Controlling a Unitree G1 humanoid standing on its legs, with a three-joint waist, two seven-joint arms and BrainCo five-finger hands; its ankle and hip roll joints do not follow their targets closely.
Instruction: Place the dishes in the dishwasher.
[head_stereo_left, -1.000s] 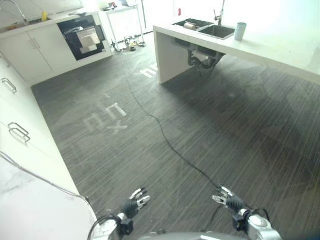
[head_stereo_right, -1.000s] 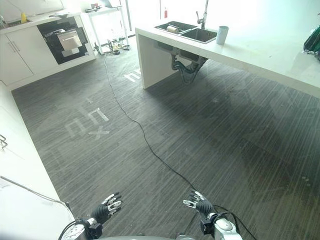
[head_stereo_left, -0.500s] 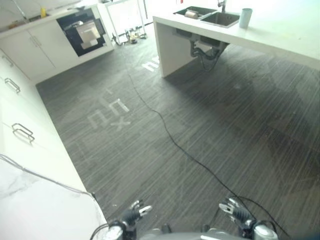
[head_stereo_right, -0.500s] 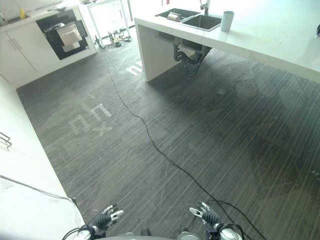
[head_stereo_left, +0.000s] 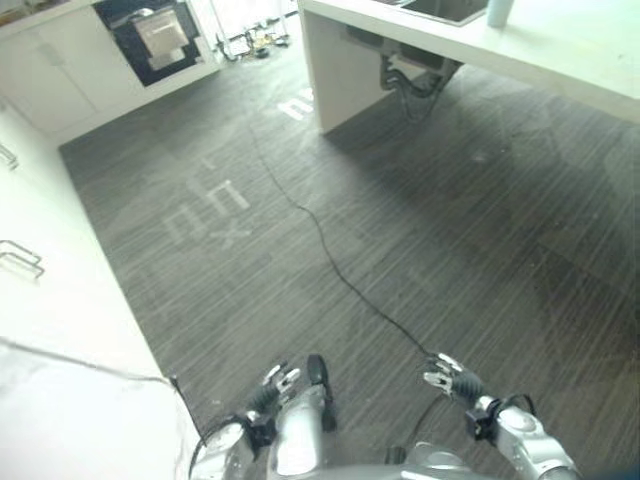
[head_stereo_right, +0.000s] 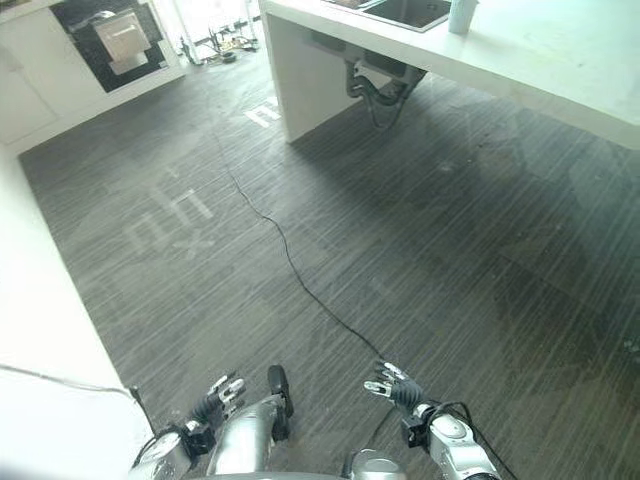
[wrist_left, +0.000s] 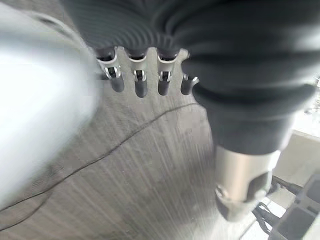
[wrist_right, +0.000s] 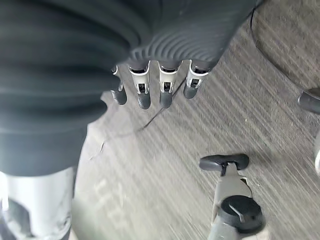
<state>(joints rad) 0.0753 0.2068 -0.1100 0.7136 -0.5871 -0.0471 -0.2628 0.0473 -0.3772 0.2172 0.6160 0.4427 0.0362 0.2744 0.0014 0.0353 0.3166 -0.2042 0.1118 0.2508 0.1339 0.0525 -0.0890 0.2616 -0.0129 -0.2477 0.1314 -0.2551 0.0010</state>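
Note:
Both hands hang low over the dark striped floor and hold nothing. My left hand (head_stereo_left: 272, 388) has its fingers (wrist_left: 141, 82) straight and relaxed in the left wrist view. My right hand (head_stereo_left: 447, 377) is open too, with its fingers (wrist_right: 150, 90) spread above the floor. A dark-fronted appliance (head_stereo_left: 155, 35) is set in the white cabinets far ahead on the left. A pale cup (head_stereo_right: 461, 14) stands on the white island counter (head_stereo_left: 560, 50) beside the sink (head_stereo_right: 405, 10), far ahead on the right.
White cabinets (head_stereo_left: 40, 200) with metal handles (head_stereo_left: 20, 255) run along the left, and a white worktop (head_stereo_left: 70, 420) lies at the lower left. Pipes (head_stereo_left: 415, 75) hang under the island. Pale markings (head_stereo_left: 205, 210) are on the open floor between.
The whole picture has shifted as the camera moved forward and tipped down. The far cabinets and the sink now sit at the top edge. Both hands stay low, open and empty.

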